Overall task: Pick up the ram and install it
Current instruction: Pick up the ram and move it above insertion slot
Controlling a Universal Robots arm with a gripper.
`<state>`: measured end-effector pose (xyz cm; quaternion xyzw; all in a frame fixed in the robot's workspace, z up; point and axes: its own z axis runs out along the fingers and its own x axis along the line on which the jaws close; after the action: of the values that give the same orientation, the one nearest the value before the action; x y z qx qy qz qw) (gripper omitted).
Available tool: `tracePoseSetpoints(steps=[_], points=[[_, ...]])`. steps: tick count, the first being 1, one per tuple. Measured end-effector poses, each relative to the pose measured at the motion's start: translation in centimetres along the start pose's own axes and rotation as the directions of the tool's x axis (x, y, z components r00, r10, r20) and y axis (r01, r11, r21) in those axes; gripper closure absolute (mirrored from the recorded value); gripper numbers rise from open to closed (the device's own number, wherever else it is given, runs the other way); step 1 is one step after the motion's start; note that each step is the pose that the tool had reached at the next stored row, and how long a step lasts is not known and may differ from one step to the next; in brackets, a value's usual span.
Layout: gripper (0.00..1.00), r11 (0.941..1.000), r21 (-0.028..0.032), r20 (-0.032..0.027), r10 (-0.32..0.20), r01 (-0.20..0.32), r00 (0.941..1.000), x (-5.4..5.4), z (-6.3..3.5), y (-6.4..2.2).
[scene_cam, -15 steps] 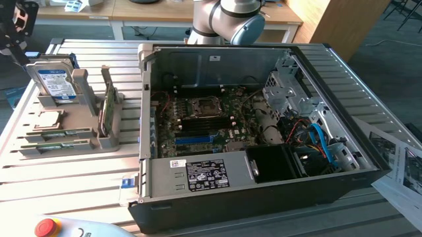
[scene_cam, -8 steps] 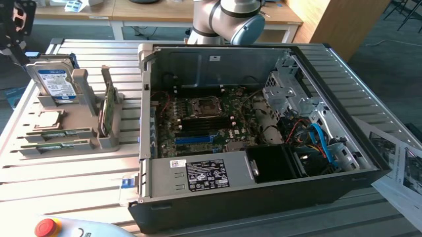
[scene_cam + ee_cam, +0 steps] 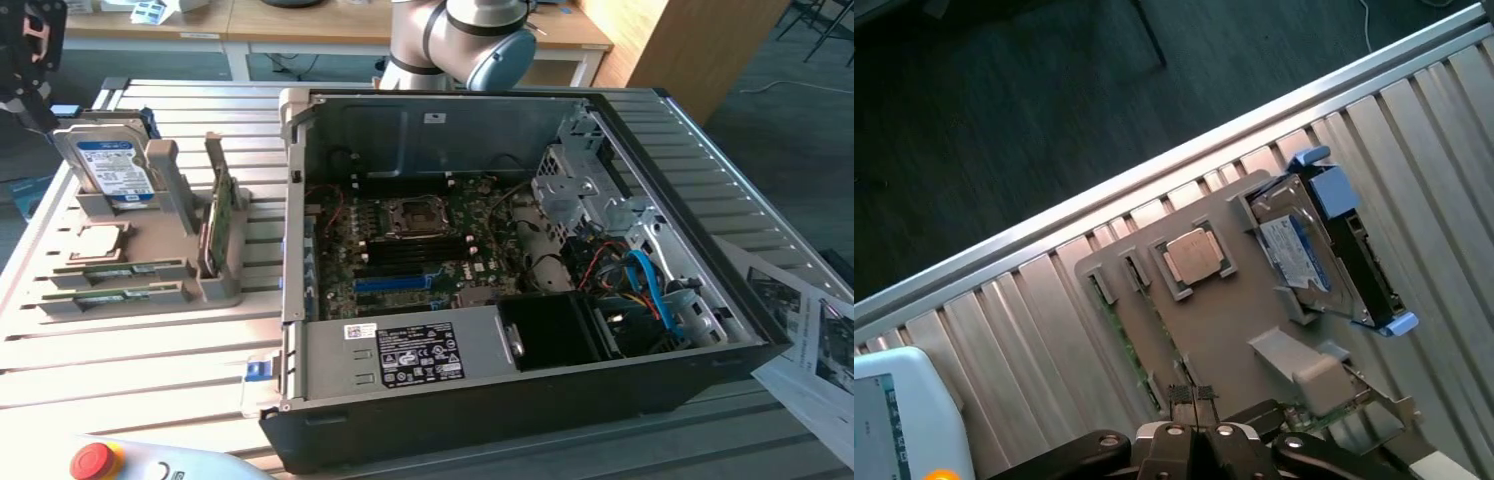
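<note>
The gripper [image 3: 1192,398] hangs over the grey holder [image 3: 1224,330] with its fingers pressed together, holding nothing. The ram [image 3: 120,271] stands on its long edge in a slot of that holder, below the fingertips and not touched. Farther out from the gripper sits the processor chip [image 3: 1192,255], and beyond that the blue-labelled hard drive [image 3: 1294,250]. The open computer case [image 3: 534,400] stands well apart.

A silver arm [image 3: 461,40] and a black gripper [image 3: 1192,405]
Behind the computer case [image 3: 427,135], the arm is a fat round tube with a blue-grey cap on its joint. The gripper has shiny round screws and two thin dark fingers.
</note>
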<state>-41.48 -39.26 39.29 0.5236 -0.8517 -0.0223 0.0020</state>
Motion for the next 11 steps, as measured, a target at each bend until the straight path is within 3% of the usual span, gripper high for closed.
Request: tracePoseSetpoints(steps=[5,11], points=[[0.90,0.9971,-0.0013,-0.0039,-0.076,0.076,0.9971,0.00,0.00,0.00],[0.90,0.9863,-0.0029,-0.0089,-0.165,0.165,0.9863,0.00,0.01,0.00]])
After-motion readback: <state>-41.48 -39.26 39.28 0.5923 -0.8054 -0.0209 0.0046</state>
